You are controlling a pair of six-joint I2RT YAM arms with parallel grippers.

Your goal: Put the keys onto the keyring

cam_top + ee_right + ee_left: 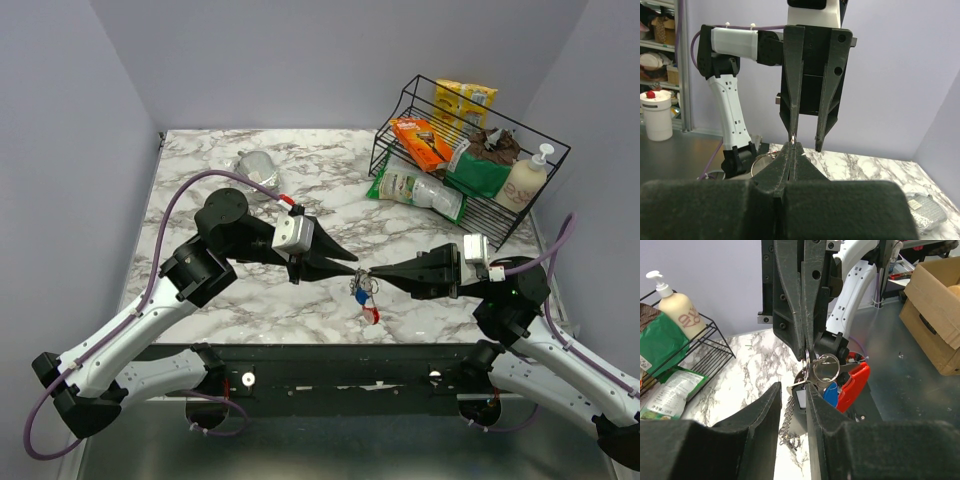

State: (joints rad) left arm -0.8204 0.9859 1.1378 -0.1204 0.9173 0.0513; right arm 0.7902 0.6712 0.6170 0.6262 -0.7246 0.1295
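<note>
While the right gripper (pixel 806 352) is clamped shut on the top of the keyring (pixel 826 366), the whole bunch hangs in the air over the table (pixel 740 372), between the two arms. Your left gripper (pixel 805 140) faces it with its fingers parted. One key (pixel 801 399), dark-framed with a pale centre, sits in the gap between them, and I can't see that they have pinched it. I can make out only that one key.

Expect everything here to be light, hard and slick. The wire ring is thin and springy, so I'd judge it will twist or slide in a flat-fingered pinch if you push sideways. The red tag (pixel 854 385), blue tag (pixel 830 392) and short chain (pixel 789 427) dangle freely below and will swing with any nudge. Nothing looks fragile, but the parts are tiny and easy to drop.

Take the key by its flat dark head, across the broad faces, leaving its hole end free for the ring. Keep the ring held at its top, away from the split.

As for writing, the pump bottle (pixel 682 310) in the wire rack (pixel 715 340) carries reddish lettering, and the green bag (pixel 660 340) has print, but neither is readable.
</note>
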